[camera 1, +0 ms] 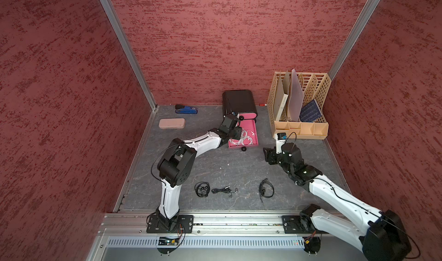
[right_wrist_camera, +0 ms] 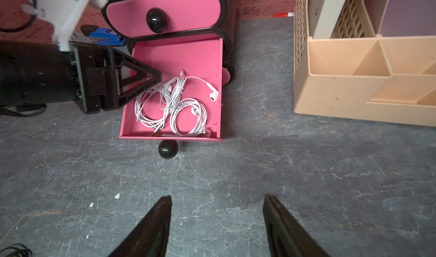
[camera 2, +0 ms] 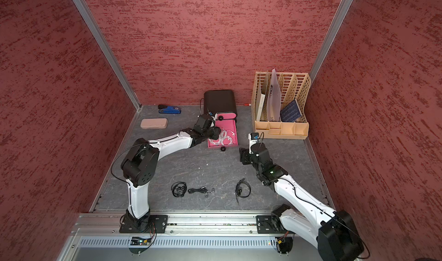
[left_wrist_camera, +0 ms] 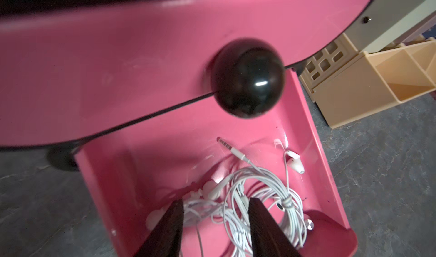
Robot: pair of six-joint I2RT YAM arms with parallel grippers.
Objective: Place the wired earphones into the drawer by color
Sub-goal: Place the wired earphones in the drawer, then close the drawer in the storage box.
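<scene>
**Ana:** What could go wrong from here?

**Me:** A snag. My left gripper (left_wrist_camera: 215, 201) is above the open drawer (left_wrist_camera: 318, 164). Strands of the white earphones (left_wrist_camera: 259, 189) lie right under its fingertips (left_wrist_camera: 174, 220). If I pull away with a loop caught on a tip, I judge the whole tangle would come up with me, perhaps over the wall and onto the table (right_wrist_camera: 259, 168). The closed upper drawer (right_wrist_camera: 188, 10) and its knob (left_wrist_camera: 247, 81) are close by too, so a careless rise could bump them.

**Ana:** Anything else?

**Me:** The three black earphones (camera 1: 223, 190) lie on the table near my bases, well apart from the drawer. Putting one in with the white ones would spoil the sorting by color, so I think they need a different drawer.

**Ana:** And your fingers?

**Me:** On the left they are partly spread, with a clear gap between them, and they pinch nothing. Whether a tip brushes a cable I cannot tell. My right gripper (right_wrist_camera: 217, 198) is spread wider over bare table in front of the drawer, holding and touching nothing.
</scene>
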